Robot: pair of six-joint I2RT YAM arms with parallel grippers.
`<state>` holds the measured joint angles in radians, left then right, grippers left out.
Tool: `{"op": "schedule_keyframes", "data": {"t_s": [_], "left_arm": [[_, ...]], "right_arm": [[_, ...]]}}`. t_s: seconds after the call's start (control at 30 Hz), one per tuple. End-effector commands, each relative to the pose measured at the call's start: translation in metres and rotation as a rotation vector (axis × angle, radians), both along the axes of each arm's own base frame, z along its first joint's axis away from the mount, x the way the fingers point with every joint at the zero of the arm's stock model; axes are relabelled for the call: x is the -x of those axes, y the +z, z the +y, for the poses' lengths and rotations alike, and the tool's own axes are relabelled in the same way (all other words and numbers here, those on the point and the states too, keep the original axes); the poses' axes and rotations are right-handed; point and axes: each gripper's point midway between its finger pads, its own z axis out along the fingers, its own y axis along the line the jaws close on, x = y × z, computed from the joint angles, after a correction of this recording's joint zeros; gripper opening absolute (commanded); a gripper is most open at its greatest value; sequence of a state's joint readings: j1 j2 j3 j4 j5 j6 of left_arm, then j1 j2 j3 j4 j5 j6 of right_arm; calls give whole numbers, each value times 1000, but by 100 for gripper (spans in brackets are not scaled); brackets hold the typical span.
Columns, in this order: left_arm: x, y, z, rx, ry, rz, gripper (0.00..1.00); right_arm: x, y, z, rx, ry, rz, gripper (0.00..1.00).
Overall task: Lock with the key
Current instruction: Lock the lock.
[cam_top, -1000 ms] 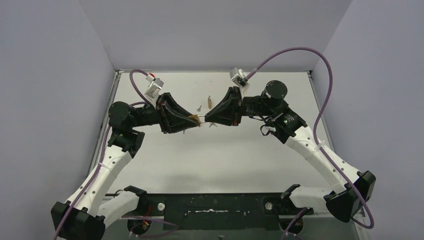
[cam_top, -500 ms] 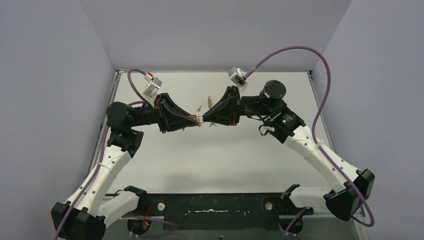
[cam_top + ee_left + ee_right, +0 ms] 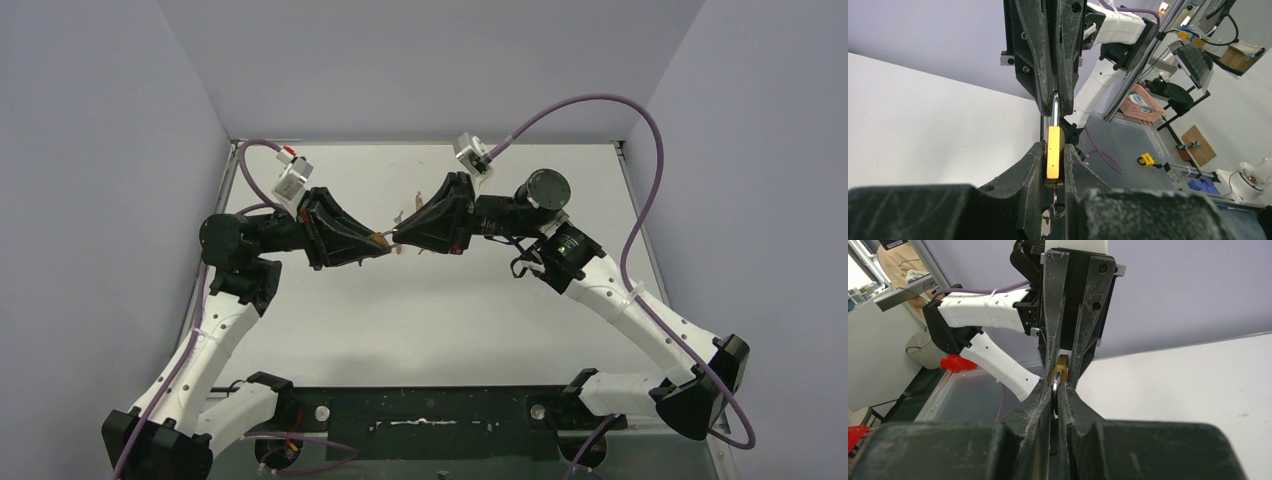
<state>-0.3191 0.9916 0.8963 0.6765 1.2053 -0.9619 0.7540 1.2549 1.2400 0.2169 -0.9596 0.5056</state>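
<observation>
Padlock (image 3: pixel 383 238) shifted left — clamped in left fingers (image 3: pixel 1030 170), shackle (image 3: pixel 1055 107) in right fingers (image 3: pixel 1040 405).

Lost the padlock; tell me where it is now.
Top view: the padlock is held above the table, just left of centre, body in the left jaws, shackle in the right jaws.

The rig I'm driving sits in a robotics lab: a white table (image 3: pixel 430 300) boxed in by plain lilac panels (image 3: pixel 430 70) along its far, left and right edges, with purple cables (image 3: pixel 590 98) looping above it. Past the near right corner, my left wrist camera shows aluminium framing (image 3: pixel 1126 90), a pink basket (image 3: pixel 1142 103), a black stool (image 3: pixel 1175 95) and what looks like a keyboard (image 3: pixel 1193 57) among loose gear on a pale floor. Past the near left corner, the right wrist camera catches a lined waste bin (image 3: pixel 923 347) and a grey metal rail (image 3: pixel 903 292).
</observation>
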Motion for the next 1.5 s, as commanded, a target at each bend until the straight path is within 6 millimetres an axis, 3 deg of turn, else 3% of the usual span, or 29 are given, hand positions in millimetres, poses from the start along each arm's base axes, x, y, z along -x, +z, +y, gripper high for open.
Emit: {"op": "schedule_keyframes", "data": {"t_s": [0.0,0.17,0.57,1.2,1.47], "left_arm": [[-7,42,-5,154,52,-51,0],[1,63,-2,209,19,-65,0],[-4,61,6,167,77,-97,0],[-24,62,24,159,244,-149,0],[-12,83,23,243,127,-122,0]], "right_arm": [[26,-35,38,51,103,66,0],[28,-42,44,64,119,102,0],[25,-65,40,179,67,218,0],[30,-61,37,116,11,450,0],[46,-101,53,203,-39,258,0]]}}
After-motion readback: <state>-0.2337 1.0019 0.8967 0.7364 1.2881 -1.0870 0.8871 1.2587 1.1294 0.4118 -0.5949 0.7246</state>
